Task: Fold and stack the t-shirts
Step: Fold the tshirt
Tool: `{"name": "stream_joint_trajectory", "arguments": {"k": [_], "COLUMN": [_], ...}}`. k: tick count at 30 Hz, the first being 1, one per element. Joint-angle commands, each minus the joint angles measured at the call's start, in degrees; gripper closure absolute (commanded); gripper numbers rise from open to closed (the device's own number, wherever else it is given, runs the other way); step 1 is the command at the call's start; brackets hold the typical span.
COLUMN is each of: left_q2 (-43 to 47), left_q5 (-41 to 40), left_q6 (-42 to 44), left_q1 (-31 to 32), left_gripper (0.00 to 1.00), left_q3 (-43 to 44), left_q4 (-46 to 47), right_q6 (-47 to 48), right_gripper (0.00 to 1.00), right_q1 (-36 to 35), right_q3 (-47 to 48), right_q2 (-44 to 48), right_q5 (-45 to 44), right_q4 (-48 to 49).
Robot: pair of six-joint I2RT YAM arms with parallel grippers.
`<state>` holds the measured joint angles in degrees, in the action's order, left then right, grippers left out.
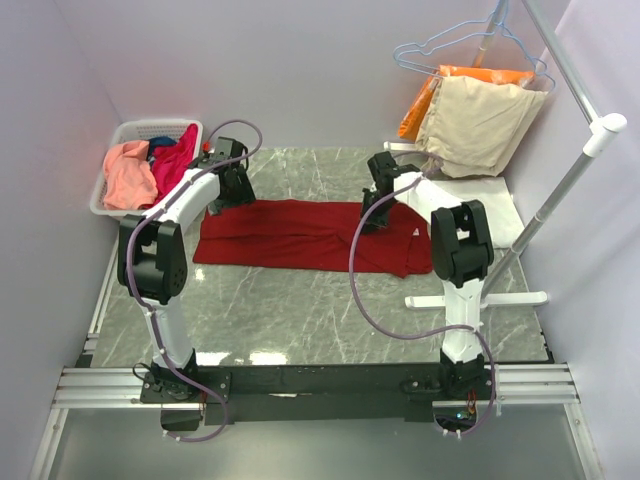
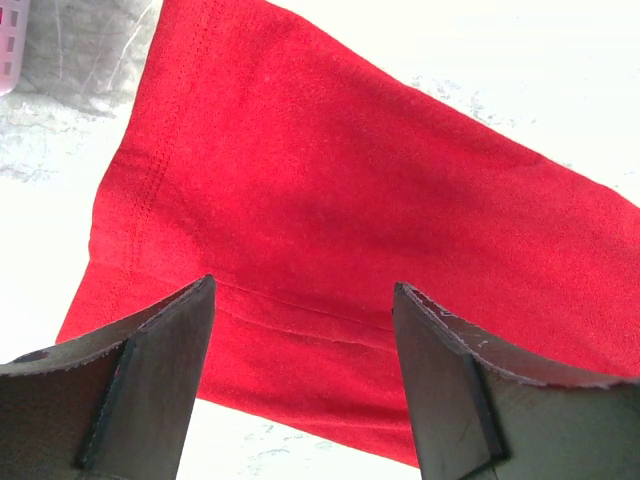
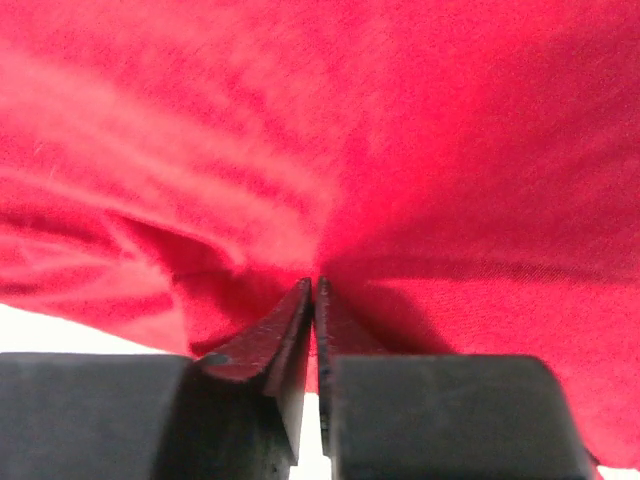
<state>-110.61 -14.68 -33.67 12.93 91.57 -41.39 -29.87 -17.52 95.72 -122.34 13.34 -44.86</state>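
Shirt [image 1: 300, 235], dark red, lies as a long folded strip across the bench [image 1: 300, 320]. Left pincer [image 2: 303, 295] hovers spread wide above its left end; right pincer [image 3: 314, 290] is clamped on cloth near its right end.

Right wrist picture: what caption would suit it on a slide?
Right gripper, closed tight, pinching a raised fold of the dark red t-shirt.
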Motion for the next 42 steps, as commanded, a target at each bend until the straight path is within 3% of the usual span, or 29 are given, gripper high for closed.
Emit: {"name": "stream_joint_trajectory", "arguments": {"k": [1, 4, 15, 21, 23, 24, 28, 32, 34, 38, 42], "left_q2": [1.2, 1.0, 0.5, -0.9, -1.3, -1.5, -1.5, -1.5, -1.6, -2.3, -1.6], "left_q5": [-0.9, -1.0, -2.1, -2.2, -2.2, -2.2, -2.5, -3.3, -3.5, -3.2, -2.4], "left_q6": [0.1, -0.4, -1.1, -1.6, -1.7, -1.7, -1.7, -1.5, -1.0, 1.1, 3.1], "left_q1": [-0.1, -0.1, -0.1, -0.1, -0.1, -0.1, 0.0, 0.1, 0.3, 1.4, 3.2], "left_gripper": [0.23, 0.23, 0.24, 0.24, 0.24, 0.24, 0.24, 0.24, 0.24, 0.23, 0.22], "left_q3": [0.4, 0.2, 0.0, 0.4, 0.5, 0.6, 0.6, 0.0, -0.4, -0.8, -2.0], "left_q4": [0.5, 0.4, 0.2, 0.2, 0.0, -0.1, -0.3, 0.0, 0.4, 0.5, 0.6], "right_q6": [1.0, 1.5, 1.7, 3.2, 3.8, 3.9, 2.4, 0.2, -0.6, -2.9, -3.5], "right_gripper": [0.93, 0.97, 0.95, 0.94, 0.89, 0.8, 0.7, 0.68, 0.68, 0.67, 0.55], "right_q1": [-0.9, -1.5, -5.7, -8.5, -9.4, -10.0, -10.5, -10.3, -10.0, -7.5, -5.2], "right_q3": [-0.1, -0.4, -12.9, -16.6, -16.6, -16.7, -17.1, -15.6, -14.4, -9.9, -7.0], "right_q2": [5.8, 6.7, 15.3, 15.5, 14.2, 14.0, 15.0, 17.8, 18.6, 16.2, 12.9], "right_q5": [1.2, 2.2, 9.1, 14.9, 16.4, 16.9, 16.1, 7.5, -0.8, -11.8, -17.8], "right_q4": [-0.8, -1.6, -0.5, 0.6, 0.5, 0.8, 2.8, 1.7, -0.2, -4.5, -6.6]}}
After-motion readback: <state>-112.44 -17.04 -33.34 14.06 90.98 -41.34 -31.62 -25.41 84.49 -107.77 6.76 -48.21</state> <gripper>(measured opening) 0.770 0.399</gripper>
